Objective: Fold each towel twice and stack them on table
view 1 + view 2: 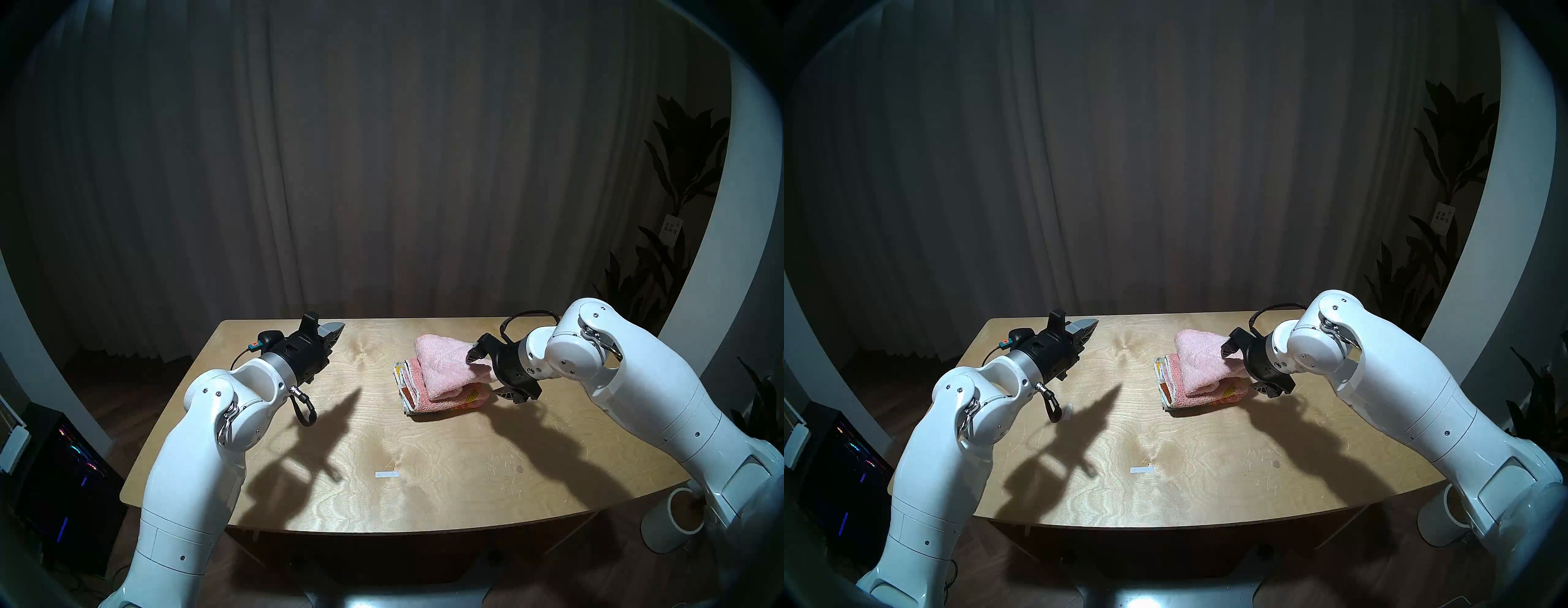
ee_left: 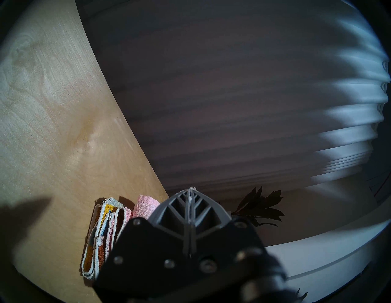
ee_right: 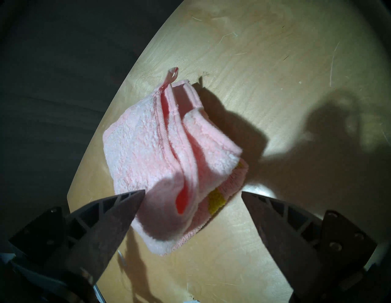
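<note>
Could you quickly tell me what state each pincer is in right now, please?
Left pincer: closed, holding nothing, raised above the table.
Right pincer: open, holding nothing, by the pink towel lying on the patterned towel.

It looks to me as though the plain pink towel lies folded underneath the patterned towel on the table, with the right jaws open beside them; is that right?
Not quite: the plain pink towel lies on top of the patterned towel, not underneath, as the head view shows. The right gripper does stand open beside them on the table.
</note>
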You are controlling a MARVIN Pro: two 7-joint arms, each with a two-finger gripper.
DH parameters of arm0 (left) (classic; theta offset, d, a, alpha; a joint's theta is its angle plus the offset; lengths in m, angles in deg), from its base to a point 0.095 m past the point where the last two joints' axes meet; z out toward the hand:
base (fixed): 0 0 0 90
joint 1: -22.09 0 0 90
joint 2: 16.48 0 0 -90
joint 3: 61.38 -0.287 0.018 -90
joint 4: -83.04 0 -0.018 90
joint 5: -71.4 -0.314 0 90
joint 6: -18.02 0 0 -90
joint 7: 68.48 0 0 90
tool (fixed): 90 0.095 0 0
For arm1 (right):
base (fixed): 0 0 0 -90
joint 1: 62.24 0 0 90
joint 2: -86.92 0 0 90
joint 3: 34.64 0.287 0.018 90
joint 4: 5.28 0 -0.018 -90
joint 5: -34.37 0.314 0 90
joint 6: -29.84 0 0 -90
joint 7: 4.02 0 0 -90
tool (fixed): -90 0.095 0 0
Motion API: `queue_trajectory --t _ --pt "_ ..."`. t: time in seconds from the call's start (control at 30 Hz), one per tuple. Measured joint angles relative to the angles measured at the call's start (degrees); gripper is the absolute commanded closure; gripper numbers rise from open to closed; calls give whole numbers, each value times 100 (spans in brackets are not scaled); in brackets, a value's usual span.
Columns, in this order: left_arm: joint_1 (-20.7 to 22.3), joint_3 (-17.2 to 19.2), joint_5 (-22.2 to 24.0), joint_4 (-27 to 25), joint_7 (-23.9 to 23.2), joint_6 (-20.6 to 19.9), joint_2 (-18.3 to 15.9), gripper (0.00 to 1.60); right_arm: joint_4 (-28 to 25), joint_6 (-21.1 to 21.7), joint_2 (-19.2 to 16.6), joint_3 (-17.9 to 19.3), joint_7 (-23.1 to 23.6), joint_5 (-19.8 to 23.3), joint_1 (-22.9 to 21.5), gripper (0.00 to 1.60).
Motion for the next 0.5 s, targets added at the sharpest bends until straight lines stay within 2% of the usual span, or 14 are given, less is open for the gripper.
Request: queue_trajectory --t 0.27,0.5 --pt "-93 22 65 -61 -5 -54 -3 160 -159 -215 -176 20 -225 -116 130 0" --pt "-219 98 93 -134 -34 -110 -39 160 -4 -395 -146 -192 -326 -401 229 0"
